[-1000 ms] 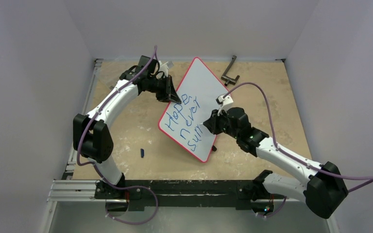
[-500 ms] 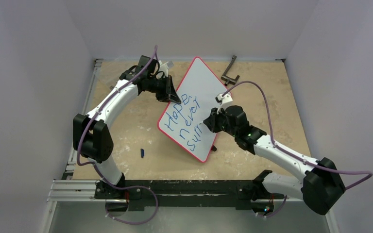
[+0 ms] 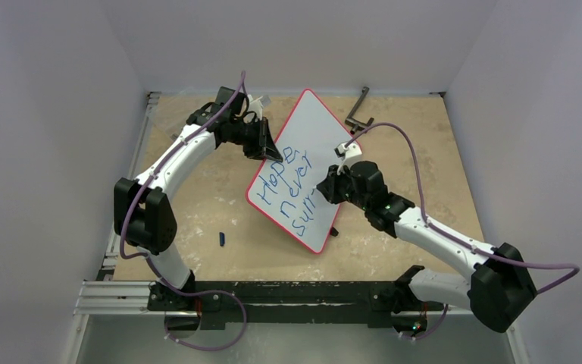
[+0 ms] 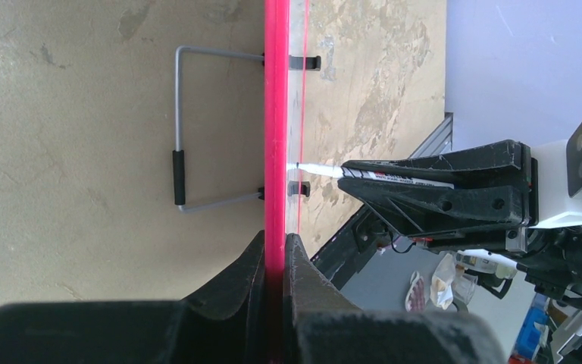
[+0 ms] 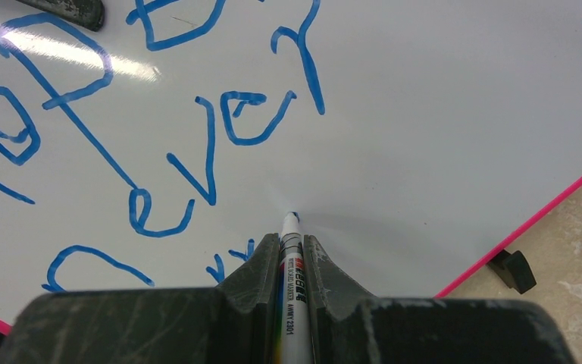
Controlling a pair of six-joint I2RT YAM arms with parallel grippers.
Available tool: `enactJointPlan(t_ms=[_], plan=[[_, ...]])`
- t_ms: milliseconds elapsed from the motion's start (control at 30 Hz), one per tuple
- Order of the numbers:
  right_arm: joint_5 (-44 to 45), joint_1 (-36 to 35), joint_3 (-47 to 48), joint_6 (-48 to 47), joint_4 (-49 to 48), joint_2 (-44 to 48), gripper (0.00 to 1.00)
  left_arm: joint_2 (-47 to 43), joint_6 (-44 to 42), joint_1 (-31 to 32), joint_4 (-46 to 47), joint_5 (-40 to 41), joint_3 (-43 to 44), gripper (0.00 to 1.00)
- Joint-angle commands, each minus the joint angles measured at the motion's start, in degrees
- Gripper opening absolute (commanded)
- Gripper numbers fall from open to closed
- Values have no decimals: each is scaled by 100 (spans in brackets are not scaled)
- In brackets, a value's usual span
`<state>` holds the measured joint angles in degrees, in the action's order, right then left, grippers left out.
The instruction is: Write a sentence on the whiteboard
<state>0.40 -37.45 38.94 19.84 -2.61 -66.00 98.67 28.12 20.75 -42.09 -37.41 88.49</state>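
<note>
While the left gripper [image 3: 267, 144] pinches the thin red rim of the large flat white whiteboard [image 3: 314, 133], propped tilted on the tan surface [image 3: 197, 212], the blue handwritten sentence [image 3: 288, 186] shows two lines plus "surr". Right gripper [image 5: 292, 243] clamps a white-barrelled marker [image 5: 291, 265], tip on board. Judged well past halfway; last word's ending remains.

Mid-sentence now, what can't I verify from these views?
- The sentence, third line's end: top view, hidden under the right gripper; right wrist view, cut off by that gripper's body and the marker.
- Lettering: left wrist view sees the whiteboard edge-on only.
- Small dark object on the table: top view, too small to identify.
</note>
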Motion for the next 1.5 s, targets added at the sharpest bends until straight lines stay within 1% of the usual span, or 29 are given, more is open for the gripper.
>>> enactJointPlan(t_ms=[0, 500, 800, 1200, 1333, 1467], plan=[[-292, -16, 155, -59, -56, 118, 0, -317, -64, -70, 17, 488, 49, 0], [-437, -11, -193, -47, 64, 342, 0, -340, -64, -64, 21, 495, 45, 0], [-92, -14, -396, 81, 205, 466, 0, -340, -61, -66, 17, 496, 46, 0], [337, 22, 138, -40, 252, -158, 0, -349, -70, -63, 22, 501, 39, 0], [372, 29, 314, -178, 474, -78, 0, -348, -70, -63, 18, 502, 38, 0], [415, 28, 420, -249, 675, 207, 0, -346, -70, -68, 22, 491, 46, 0]])
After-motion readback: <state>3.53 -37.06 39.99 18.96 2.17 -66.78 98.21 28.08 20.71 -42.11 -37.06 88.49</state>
